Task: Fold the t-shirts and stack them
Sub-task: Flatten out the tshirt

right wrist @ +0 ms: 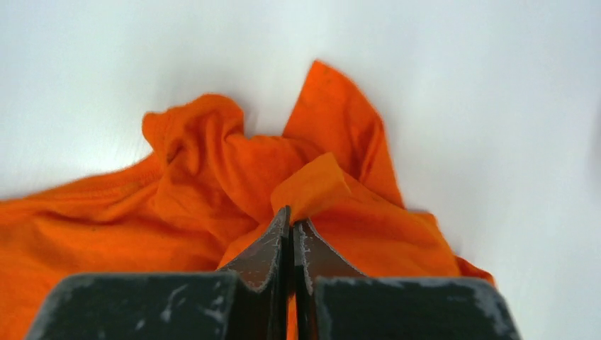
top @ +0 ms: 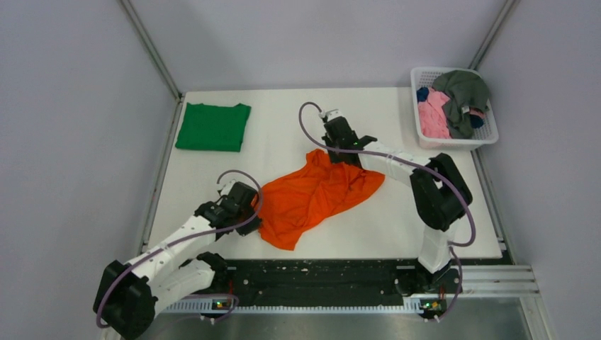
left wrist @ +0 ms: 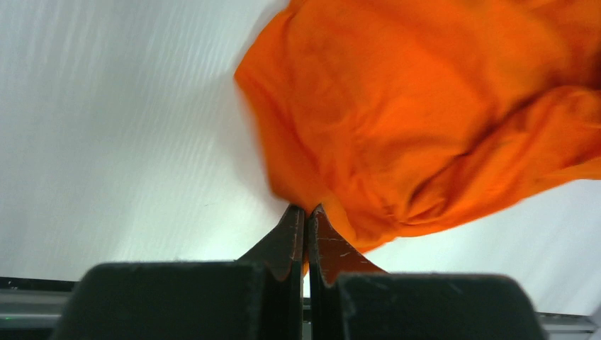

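The crumpled bright orange cloth t-shirt (left wrist: pixel 425 106) runs off the top and right edges of our left wrist view, its left hem blurred. In the white plastic mesh basket (top: pixel 453 142), we see the dark blue cloth (top: pixel 422 93) only as small patches.

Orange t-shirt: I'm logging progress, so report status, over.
Left gripper and right gripper both shut on crumpled bright orange cloth t-shirt. Not yet folded. Folded green cloth t-shirt lies far left, apart. Nothing blocking.
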